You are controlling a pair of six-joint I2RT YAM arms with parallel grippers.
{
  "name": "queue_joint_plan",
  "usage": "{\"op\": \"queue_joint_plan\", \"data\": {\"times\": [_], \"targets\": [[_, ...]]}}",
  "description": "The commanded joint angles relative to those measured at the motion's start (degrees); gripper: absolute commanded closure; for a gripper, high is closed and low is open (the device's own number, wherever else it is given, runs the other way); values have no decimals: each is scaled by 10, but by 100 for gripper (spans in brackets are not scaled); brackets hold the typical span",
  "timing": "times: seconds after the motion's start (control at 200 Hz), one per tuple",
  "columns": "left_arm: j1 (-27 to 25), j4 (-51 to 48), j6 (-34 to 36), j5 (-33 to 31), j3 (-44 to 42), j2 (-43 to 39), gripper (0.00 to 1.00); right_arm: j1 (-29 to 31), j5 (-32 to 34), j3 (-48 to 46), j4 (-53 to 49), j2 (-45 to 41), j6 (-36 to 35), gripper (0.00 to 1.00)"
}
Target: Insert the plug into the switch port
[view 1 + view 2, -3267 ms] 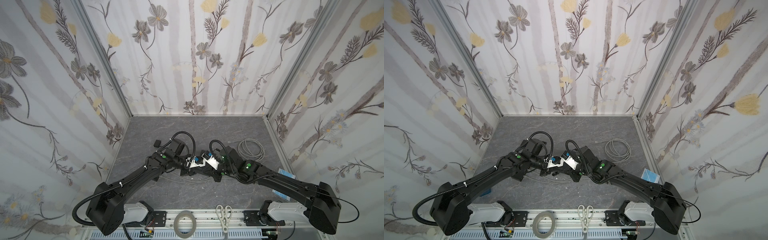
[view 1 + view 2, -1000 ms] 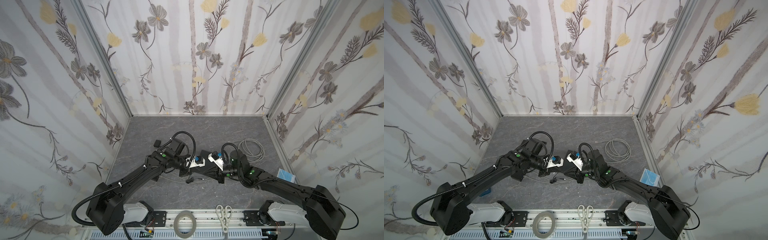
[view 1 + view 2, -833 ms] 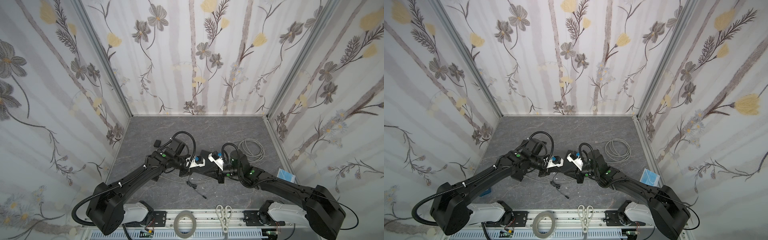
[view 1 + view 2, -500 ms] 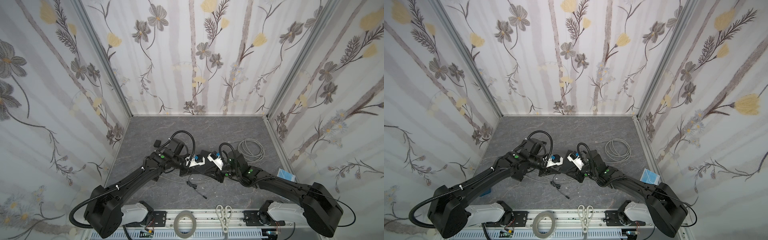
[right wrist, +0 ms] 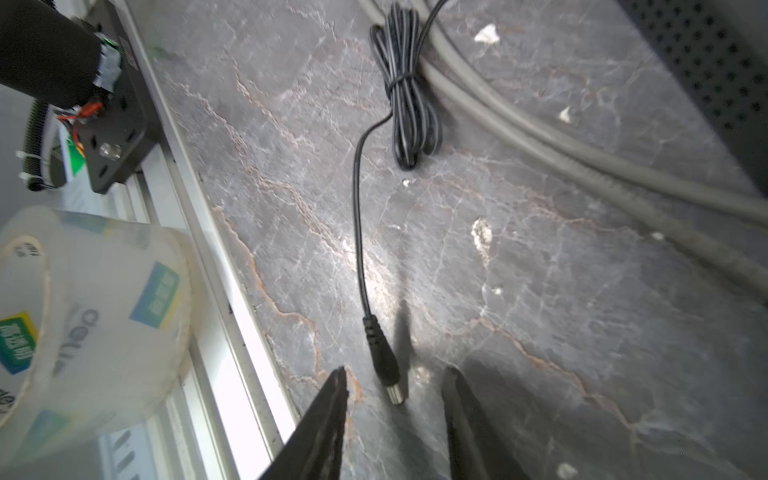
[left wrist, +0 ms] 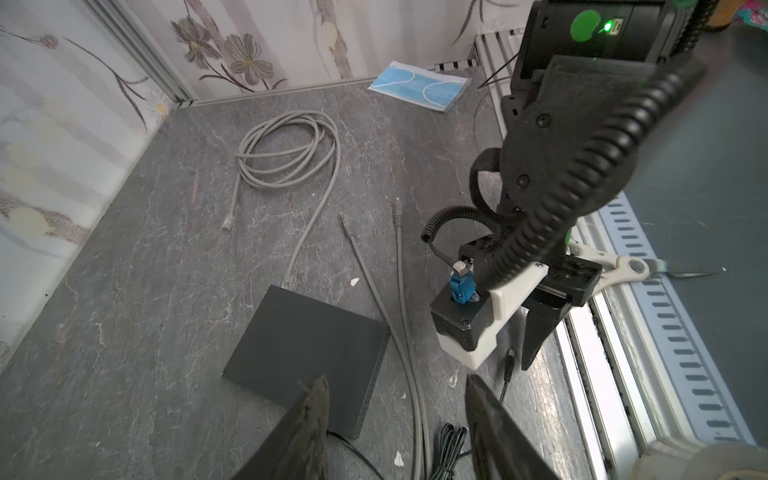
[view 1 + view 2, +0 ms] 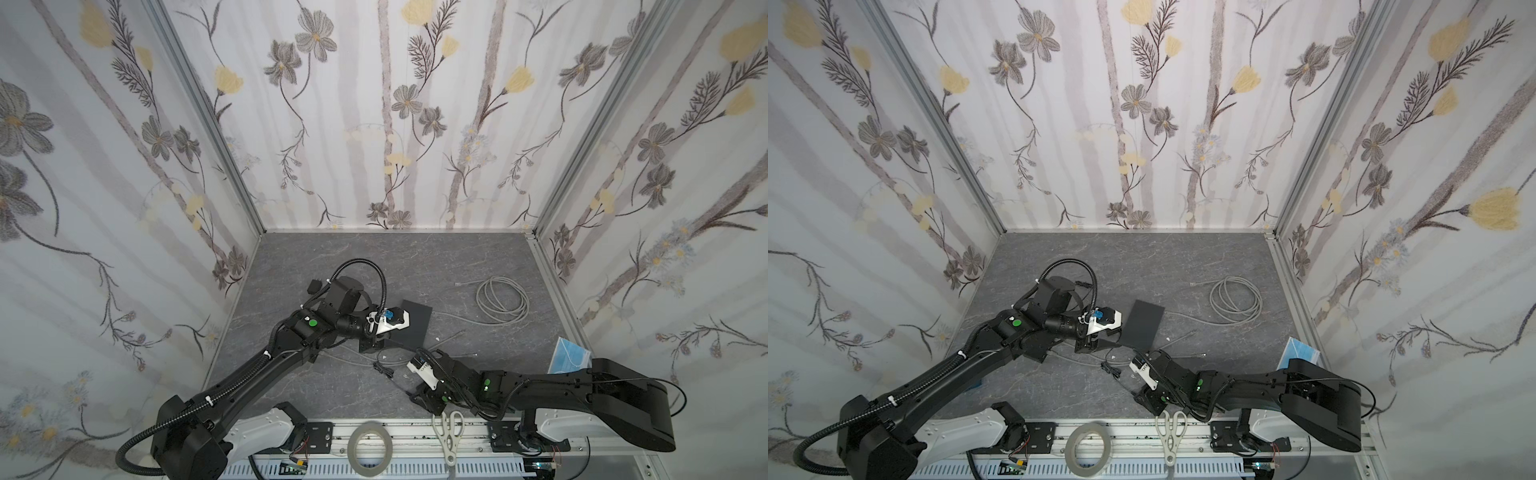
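Both released, right tool (image 5: 394,372) straddling plug (image 5: 380,349), clear only in its wrist view, left tool (image 6: 395,377) beside switch (image 6: 307,345).

Probably a lab robot cell; floral-papered panels (image 7: 374,124) box a tabletop (image 7: 374,257); aluminium mounting rail (image 7: 411,432).

Both arms reach low toward the middle — left pincer (image 6: 395,399) and right pincer (image 5: 395,376) with jaws parted
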Motion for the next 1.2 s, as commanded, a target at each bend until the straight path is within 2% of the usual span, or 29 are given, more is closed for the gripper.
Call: {"op": "queue_joint_plan", "data": {"times": [0.0,0.1,0.355,0.585,0.75,0.894,1.004,1.074,1.194], "targets": [[-7,-51,24,-43,9,-4,46,25,93,8,33,25,41,59],[-19,-52,18,-44,13,-13,47,41,109,6,42,38,48,60],[-36,-58,18,-62,13,-27,47,77,140,-15,43,21,76,70],[-36,-64,17,-59,14,-29,47,94,156,-17,33,4,78,90],[-36,-68,26,-59,14,-26,47,93,168,-12,14,-62,64,100],[-36,-63,64,-38,-8,-32,47,70,174,14,-45,-141,23,100],[-36,-32,68,-49,-28,-40,44,14,117,20,-57,-191,-14,100],[-34,-26,63,-70,-25,-37,42,-3,107,21,-62,-195,-25,76],[-24,-1,37,-82,-14,-40,37,10,95,25,-39,-141,5,71]]}}
